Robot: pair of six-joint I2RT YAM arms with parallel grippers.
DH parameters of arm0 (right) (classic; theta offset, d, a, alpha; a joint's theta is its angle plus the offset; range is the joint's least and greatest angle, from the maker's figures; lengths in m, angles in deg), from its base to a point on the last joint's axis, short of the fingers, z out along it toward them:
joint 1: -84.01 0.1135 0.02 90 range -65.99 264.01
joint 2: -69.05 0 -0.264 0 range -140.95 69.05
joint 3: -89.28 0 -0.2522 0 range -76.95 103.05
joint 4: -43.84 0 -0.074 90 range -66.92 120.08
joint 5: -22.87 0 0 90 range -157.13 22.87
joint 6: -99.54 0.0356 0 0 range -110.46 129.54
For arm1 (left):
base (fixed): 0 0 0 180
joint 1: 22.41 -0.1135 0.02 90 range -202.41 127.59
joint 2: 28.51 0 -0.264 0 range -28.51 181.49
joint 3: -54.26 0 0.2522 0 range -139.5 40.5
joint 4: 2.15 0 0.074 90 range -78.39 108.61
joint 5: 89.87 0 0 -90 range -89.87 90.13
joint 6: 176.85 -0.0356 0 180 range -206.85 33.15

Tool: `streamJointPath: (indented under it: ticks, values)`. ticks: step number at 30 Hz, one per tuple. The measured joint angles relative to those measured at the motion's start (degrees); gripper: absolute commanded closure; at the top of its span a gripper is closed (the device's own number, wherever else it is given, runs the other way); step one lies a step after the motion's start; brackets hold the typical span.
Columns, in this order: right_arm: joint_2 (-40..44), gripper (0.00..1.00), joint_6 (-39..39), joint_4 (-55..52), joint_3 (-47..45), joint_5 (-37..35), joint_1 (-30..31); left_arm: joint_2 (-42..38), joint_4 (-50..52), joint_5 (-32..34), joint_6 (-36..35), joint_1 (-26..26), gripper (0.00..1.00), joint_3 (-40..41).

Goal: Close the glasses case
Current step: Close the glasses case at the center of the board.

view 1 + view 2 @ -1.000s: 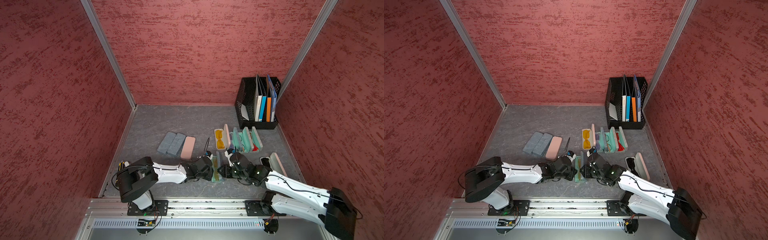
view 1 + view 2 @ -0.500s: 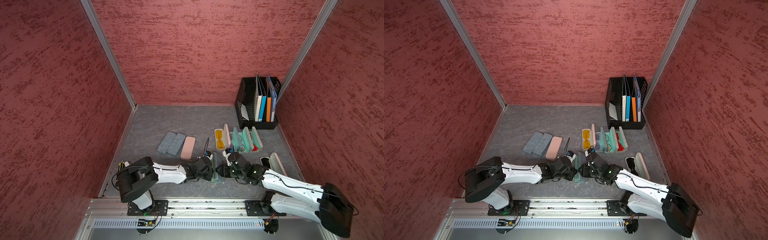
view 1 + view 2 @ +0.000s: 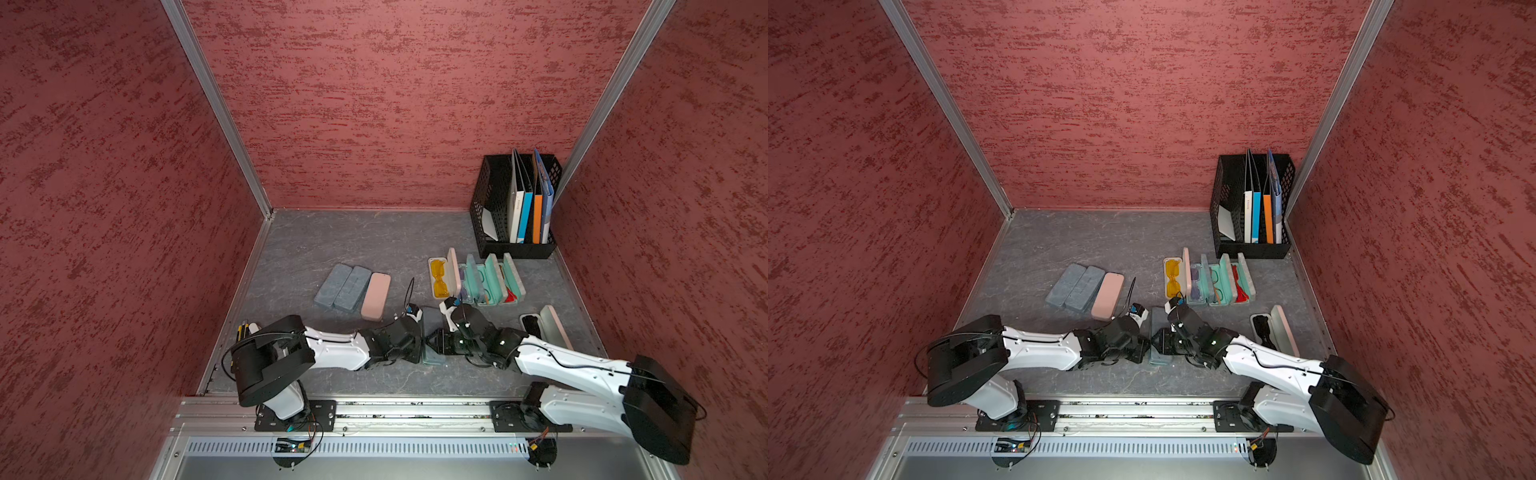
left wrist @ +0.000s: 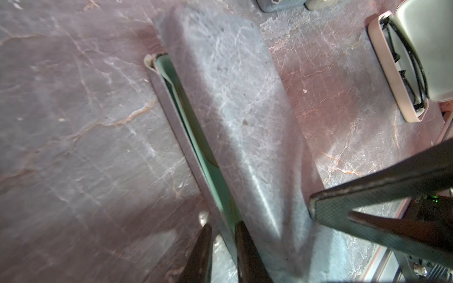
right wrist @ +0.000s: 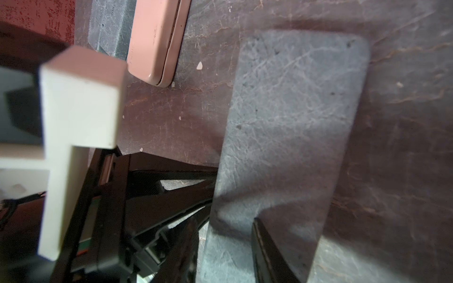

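glasses case (image 4: 235, 98): grey, marbled, teal lining; plain case (image 5: 157, 36): pink; walls (image 3: 374, 104): mottled red

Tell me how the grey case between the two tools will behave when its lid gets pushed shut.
Probably stiff: the grey case shows flat faces and straight edges under the right tool. Unlikely to roll, being a flat box lying on the table. It might slide on that smooth-looking marbled surface, though the left tool pinching its rim should brace it.

Glasses case lid (image 4: 232, 98) lower, nearly down.
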Motion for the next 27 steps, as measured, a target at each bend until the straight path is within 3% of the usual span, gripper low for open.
streamJointPath:
  ticks: [13, 20, 27]
  values:
    - [-1.97, 0.5, 0.11, 1.31, -0.22, 0.39, 0.0, -9.16, -0.96, 2.12, 1.25, 0.42, 0.68, 4.07]
    - [3.19, 0.34, -0.24, -3.28, -0.11, -0.39, 0.0, -12.81, 1.53, 4.11, 1.97, 0.83, 0.33, 4.66]
    - [12.46, 0.15, -1.16, -12.02, 0.61, -3.52, -0.72, -15.43, 4.94, 5.31, 3.1, 1.9, 0.09, 3.19]
